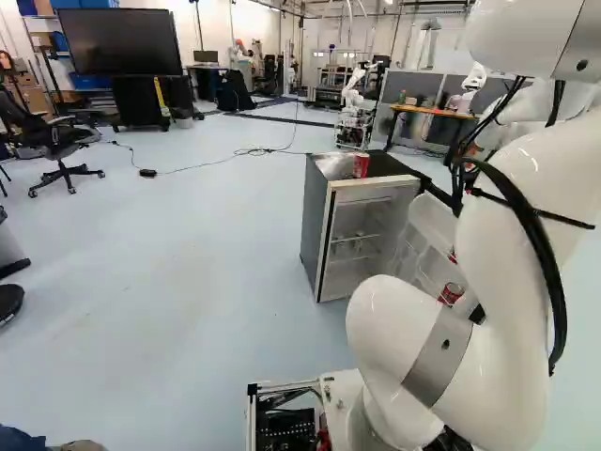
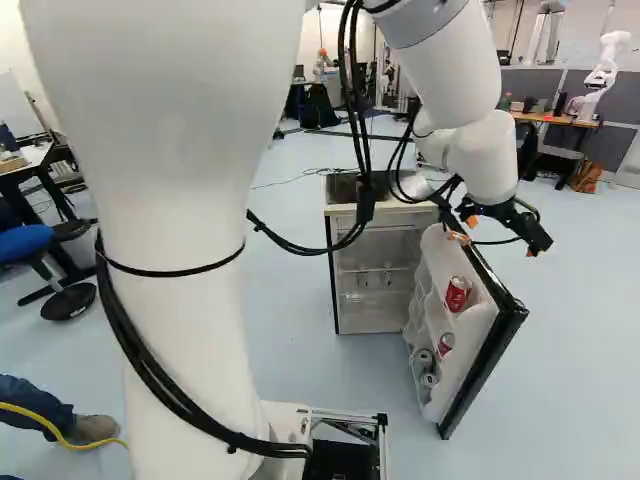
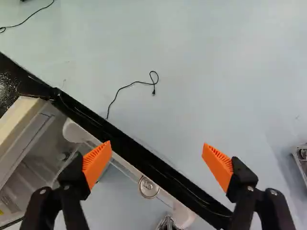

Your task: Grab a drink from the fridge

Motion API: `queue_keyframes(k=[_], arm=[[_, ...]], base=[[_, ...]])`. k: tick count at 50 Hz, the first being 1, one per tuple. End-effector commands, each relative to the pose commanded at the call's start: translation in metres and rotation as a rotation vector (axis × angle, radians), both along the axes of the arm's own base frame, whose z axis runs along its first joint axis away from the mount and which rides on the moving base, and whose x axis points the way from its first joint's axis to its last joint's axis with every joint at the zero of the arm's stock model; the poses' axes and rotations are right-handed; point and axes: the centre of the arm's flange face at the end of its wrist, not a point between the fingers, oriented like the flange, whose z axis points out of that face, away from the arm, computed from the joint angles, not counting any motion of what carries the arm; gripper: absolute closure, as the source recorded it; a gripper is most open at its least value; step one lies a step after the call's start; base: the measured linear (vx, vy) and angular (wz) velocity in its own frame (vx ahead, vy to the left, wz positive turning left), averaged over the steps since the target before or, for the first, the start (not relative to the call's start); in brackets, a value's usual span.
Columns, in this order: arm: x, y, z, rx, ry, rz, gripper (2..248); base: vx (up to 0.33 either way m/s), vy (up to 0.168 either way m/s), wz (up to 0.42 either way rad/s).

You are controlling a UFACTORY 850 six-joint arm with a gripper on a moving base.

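Note:
In the right base view my gripper (image 2: 501, 236) is over the top edge of the swung-out fridge door (image 2: 483, 372). The wrist view shows the gripper (image 3: 157, 152) open, its orange pads wide apart, with the door's black edge (image 3: 144, 159) crossing below and nothing held. A can (image 3: 148, 187) shows its round top in the door shelf, under the space between the fingers. That door holds a red can (image 2: 457, 293), a lower red one (image 2: 446, 344) and silvery can ends (image 2: 424, 358). Another red can (image 1: 361, 165) stands on top of the fridge (image 1: 317, 230).
A thin cable (image 3: 129, 86) lies on the floor beyond the door. Another robot (image 1: 353, 103) and a table (image 1: 434, 112) stand farther back. An office chair (image 1: 58, 150) is at the left of the left base view. A person's shoe (image 2: 92, 429) shows near the base.

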Motion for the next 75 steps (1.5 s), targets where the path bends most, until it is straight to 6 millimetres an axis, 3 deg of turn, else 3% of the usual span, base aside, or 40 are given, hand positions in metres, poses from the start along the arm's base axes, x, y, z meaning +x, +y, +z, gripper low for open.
queue_keyframes(k=[40,75], arm=[[0.000,-0.062,-0.012,0.093,0.065,-0.057,3],[0.019,-0.089,-0.052,0.140,0.098,-0.056,3]], base=[[0.000,0.000,0.000],[0.000,0.000,0.000]])
